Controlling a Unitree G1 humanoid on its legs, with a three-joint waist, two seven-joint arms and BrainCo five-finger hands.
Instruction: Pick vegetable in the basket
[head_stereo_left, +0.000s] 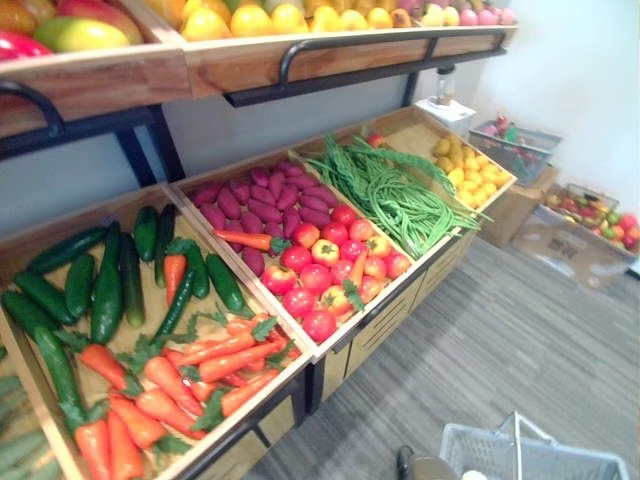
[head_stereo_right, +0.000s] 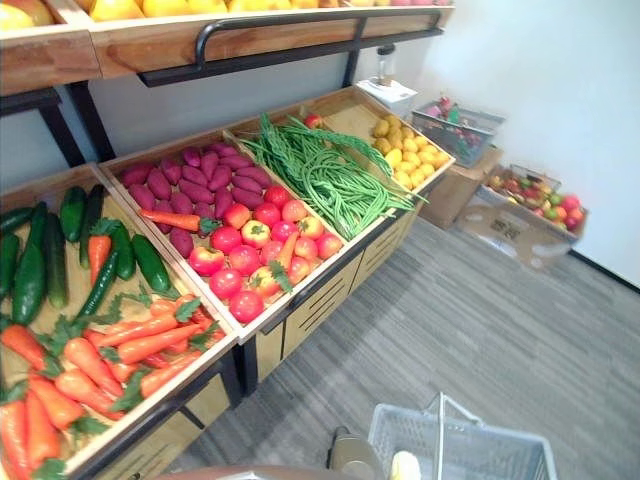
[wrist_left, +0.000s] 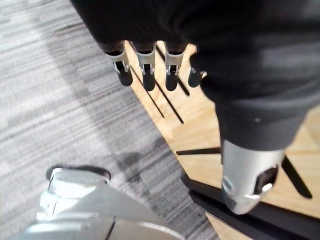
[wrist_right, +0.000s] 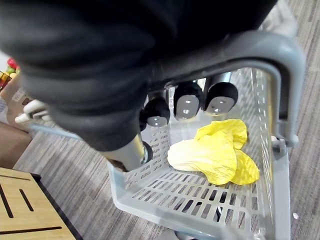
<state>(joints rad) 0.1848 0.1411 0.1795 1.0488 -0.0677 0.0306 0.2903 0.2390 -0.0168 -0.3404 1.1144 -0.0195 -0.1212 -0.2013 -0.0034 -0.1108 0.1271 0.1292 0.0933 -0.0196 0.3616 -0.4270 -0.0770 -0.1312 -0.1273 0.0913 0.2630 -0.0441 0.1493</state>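
Observation:
The wooden stand holds carrots (head_stereo_left: 200, 360), dark cucumbers (head_stereo_left: 100, 290), purple sweet potatoes (head_stereo_left: 260, 200), red tomatoes (head_stereo_left: 320, 270) and green beans (head_stereo_left: 390, 190) in slanted bins. A grey plastic basket (head_stereo_right: 460, 445) hangs low in front of the stand. In the right wrist view my right hand (wrist_right: 187, 102) has its fingers curled round the basket's handle (wrist_right: 240, 50). A yellow leafy vegetable (wrist_right: 215, 155) lies inside on the basket's floor (wrist_right: 175, 195). My left hand (wrist_left: 145, 65) hangs beside the stand's wooden side with straight fingers and holds nothing.
An upper shelf (head_stereo_left: 300, 55) of yellow and red fruit overhangs the bins. A bin of yellow fruit (head_stereo_left: 470, 170) ends the stand. Cardboard boxes (head_stereo_left: 570, 240) and a wire basket (head_stereo_left: 515, 145) of fruit stand by the white wall. Grey carpet (head_stereo_left: 500, 340) lies between.

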